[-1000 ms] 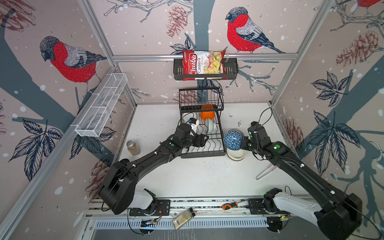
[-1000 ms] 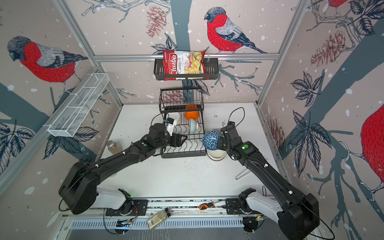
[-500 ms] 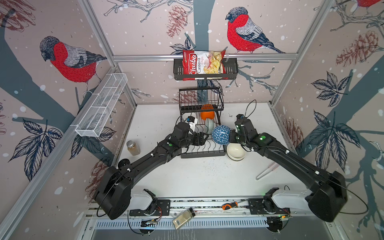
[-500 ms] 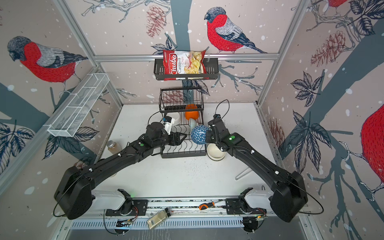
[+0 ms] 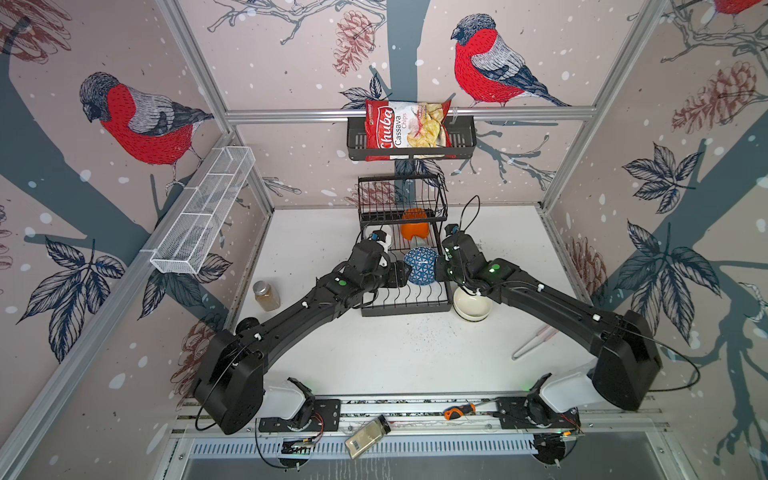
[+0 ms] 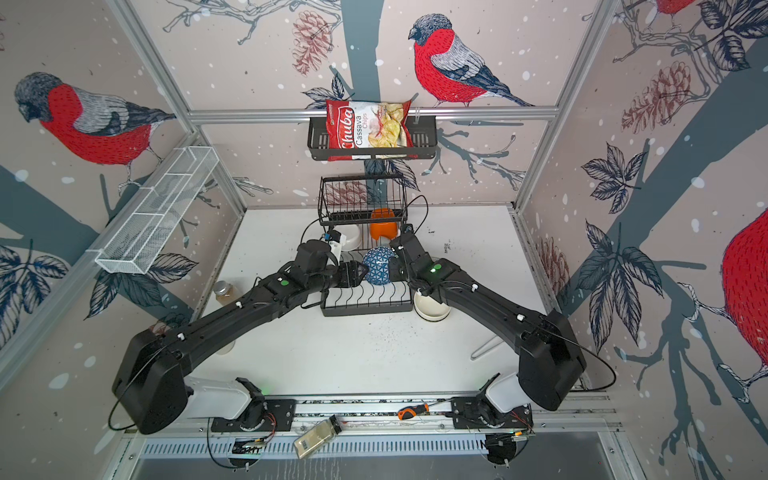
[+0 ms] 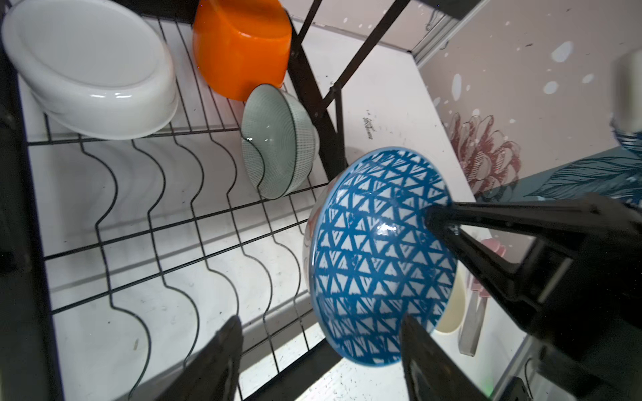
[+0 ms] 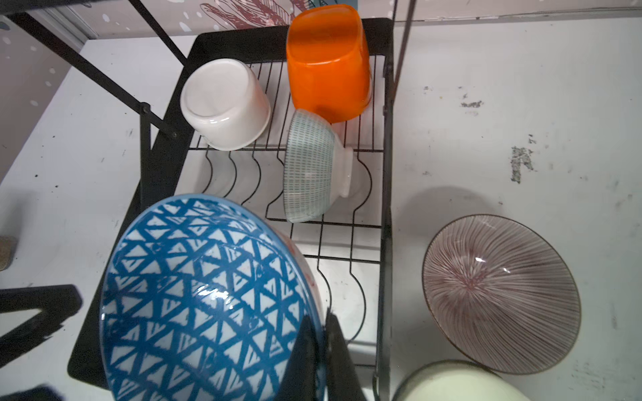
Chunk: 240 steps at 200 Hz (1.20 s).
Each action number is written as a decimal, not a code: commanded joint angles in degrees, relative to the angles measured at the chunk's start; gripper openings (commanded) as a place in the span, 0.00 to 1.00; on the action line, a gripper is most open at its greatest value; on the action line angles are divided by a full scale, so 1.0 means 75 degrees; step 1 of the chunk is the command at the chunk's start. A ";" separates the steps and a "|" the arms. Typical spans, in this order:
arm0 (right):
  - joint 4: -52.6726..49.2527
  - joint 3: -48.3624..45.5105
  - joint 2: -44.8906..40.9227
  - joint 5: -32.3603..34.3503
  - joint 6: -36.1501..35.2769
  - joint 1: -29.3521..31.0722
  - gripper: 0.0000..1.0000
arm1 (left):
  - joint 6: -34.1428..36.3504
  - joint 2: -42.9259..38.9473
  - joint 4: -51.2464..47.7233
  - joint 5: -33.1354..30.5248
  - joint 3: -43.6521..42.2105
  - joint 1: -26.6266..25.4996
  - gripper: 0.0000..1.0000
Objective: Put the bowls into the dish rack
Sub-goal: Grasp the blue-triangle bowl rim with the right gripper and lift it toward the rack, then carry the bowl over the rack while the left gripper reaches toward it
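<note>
Carried left from beside the rack (image 5: 405, 311), the blue bowl (image 5: 420, 266) now hangs tilted over the rack's wavy slots, its rim pinched by the right jaws. Left jaws stand spread just left of it. It is best passed steadily to the left jaws, which close on it before the pinch releases.

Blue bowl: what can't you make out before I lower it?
- Blue triangle-patterned bowl: rim cut off by the right wrist view's edge; contact with dish rack unclear.
- Mint-green bowl: hidden in both top views behind it.
- Brown-striped bowl: hidden in both top views under the right arm.
- Cream bowl: cropped by the right wrist view's edge.
</note>
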 commanded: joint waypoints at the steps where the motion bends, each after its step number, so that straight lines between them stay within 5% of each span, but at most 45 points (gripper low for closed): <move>1: 0.0621 0.0162 0.0107 0.0185 -0.0101 0.0123 0.00 | -0.0082 0.0117 -0.0405 -0.0381 0.0100 -0.0013 0.67; 125: 0.1049 0.0419 0.0686 0.0867 -0.0112 0.0928 0.00 | -0.0234 0.0639 -0.1358 -0.1632 0.0641 -0.0013 0.40; 240: 0.1354 0.0470 0.0814 0.0878 -0.0029 0.1262 0.00 | -0.0283 0.0771 -0.1424 -0.1924 0.0674 -0.0010 0.14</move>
